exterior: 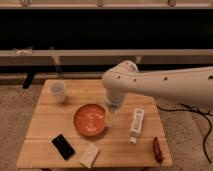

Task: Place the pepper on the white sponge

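The pepper (157, 149), slim and dark red, lies near the table's front right corner. The white sponge (90, 155), a pale beige block, rests at the front edge, left of centre. My gripper (110, 117) hangs downward from the big white arm, over the right rim of the orange plate. It is open with nothing between its fingers. It stands well left of and behind the pepper, and behind the sponge.
On the wooden table (45, 122) are an orange plate (90, 120) at centre, a black phone (63, 146) at front left, a white tube (136, 125) right of the plate and a white cup (58, 91) at back left. Cables trail on the floor at right.
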